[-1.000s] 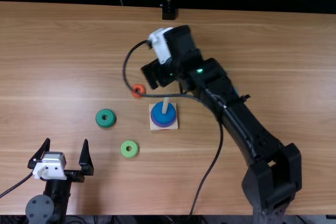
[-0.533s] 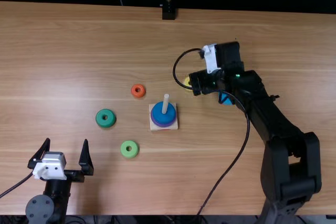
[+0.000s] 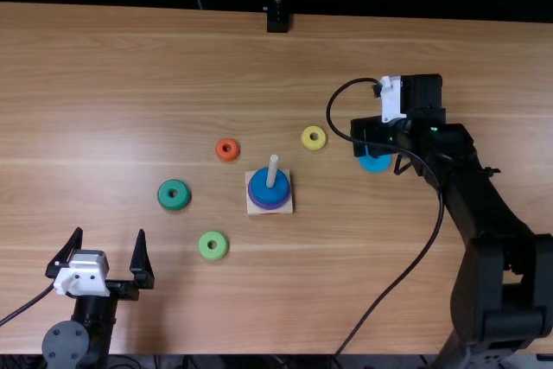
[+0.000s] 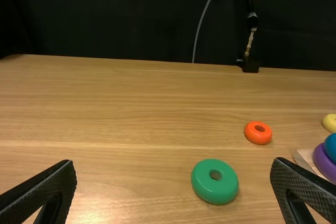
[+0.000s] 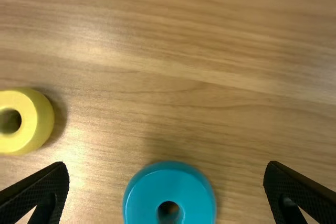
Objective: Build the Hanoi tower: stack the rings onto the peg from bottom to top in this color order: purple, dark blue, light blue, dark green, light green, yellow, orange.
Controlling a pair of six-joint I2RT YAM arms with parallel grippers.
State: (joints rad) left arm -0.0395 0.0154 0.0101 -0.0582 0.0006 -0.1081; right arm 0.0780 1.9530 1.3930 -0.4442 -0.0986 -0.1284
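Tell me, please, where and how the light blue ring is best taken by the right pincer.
Grip the light blue ring by its outer rim, at two opposite sides, coming down from above. It lies flat on the table with its hole facing up, and its round wall should suit two flat fingers. The right pincer is open and should fit around it.

Left arm (image 3: 93,313) tucked back, jaws spread wide; right arm (image 3: 479,200) stretched forward, slanting leftward, jaws also wide apart.

The top view looks steeply down; both wrist views, closer in, share the yellow ring (image 5: 33,121).
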